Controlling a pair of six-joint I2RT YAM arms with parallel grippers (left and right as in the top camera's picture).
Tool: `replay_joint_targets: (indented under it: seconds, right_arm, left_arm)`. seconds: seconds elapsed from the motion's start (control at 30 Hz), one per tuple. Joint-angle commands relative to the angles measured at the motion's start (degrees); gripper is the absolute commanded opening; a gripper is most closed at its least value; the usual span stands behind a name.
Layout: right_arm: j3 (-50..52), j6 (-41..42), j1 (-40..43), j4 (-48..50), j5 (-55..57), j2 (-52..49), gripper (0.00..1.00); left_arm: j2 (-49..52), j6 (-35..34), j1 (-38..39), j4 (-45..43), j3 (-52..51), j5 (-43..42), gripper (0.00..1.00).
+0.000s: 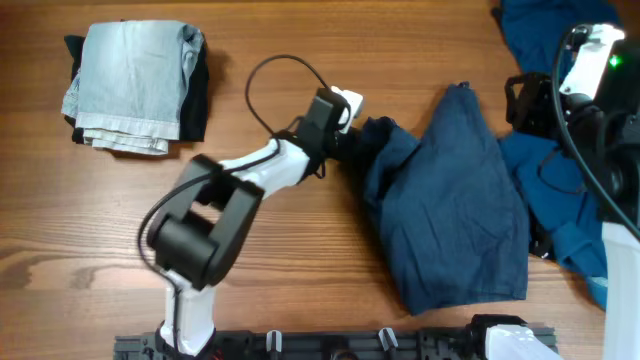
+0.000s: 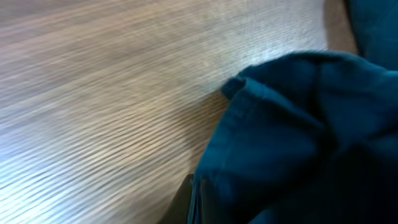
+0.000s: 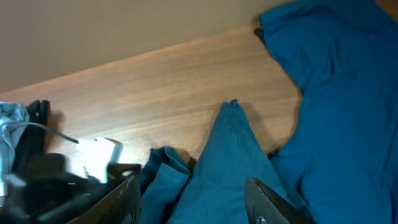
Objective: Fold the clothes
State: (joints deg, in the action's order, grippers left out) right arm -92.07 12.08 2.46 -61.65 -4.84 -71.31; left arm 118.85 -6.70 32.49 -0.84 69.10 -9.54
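Dark blue garment (image 1: 450, 210): spread centre-right on wooden table (image 1: 300, 270), left edge bunched at left gripper (image 1: 352, 138); cloth seemingly covers its jaws, grip cannot be told. Right gripper (image 3: 196, 202): fingers apart, holding nothing, near garment's top corner. Folded stack (image 1: 135, 85): far-left corner.

free table (image 1: 90, 230) lower left; left arm (image 1: 240, 180), navy garment (image 1: 450, 200) block centre.

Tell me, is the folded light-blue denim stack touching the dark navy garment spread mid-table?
Apart. The overhead view shows the folded light-blue denim stack at far left and the dark navy garment mid-table, with bare wooden table between them.
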Motion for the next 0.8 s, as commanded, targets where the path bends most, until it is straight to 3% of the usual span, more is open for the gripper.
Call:
replay_joint_targets:
  seconds: [0.0, 0.1, 0.17, 0.27, 0.47, 0.77]
  right_arm:
    - [-0.3, -0.1, 0.2, 0.0, -2.1, -2.8, 0.55]
    - [-0.3, -1.7, 0.2, -2.4, -5.3, -7.2, 0.61]
    - [-0.3, -5.0, 0.2, -4.5, -7.1, -11.6, 0.65]
    - [-0.3, -9.0, 0.2, -3.6, -7.7, -18.9, 0.70]
    - [-0.3, -10.6, 0.2, 4.3, -7.6, -33.3, 0.77]
    - [-0.3, -8.9, 3.8, 16.2, 4.7, -43.7, 0.80]
  left_arm:
    - [-15.6, -0.1, -4.1, 7.4, 0.0, -0.4, 0.04]
    - [-28.4, -0.2, -7.9, 19.1, 0.0, -0.3, 0.07]
    - [-36.1, -0.5, -10.7, 26.6, 0.0, -0.3, 0.42]
    - [-44.4, -5.9, -15.0, 36.2, 0.0, -0.3, 0.62]
    - [-46.1, -8.8, -18.5, 45.3, 0.0, -0.3, 0.74]
    - [-38.2, -8.8, -18.5, 45.2, 0.0, -0.3, 0.76]
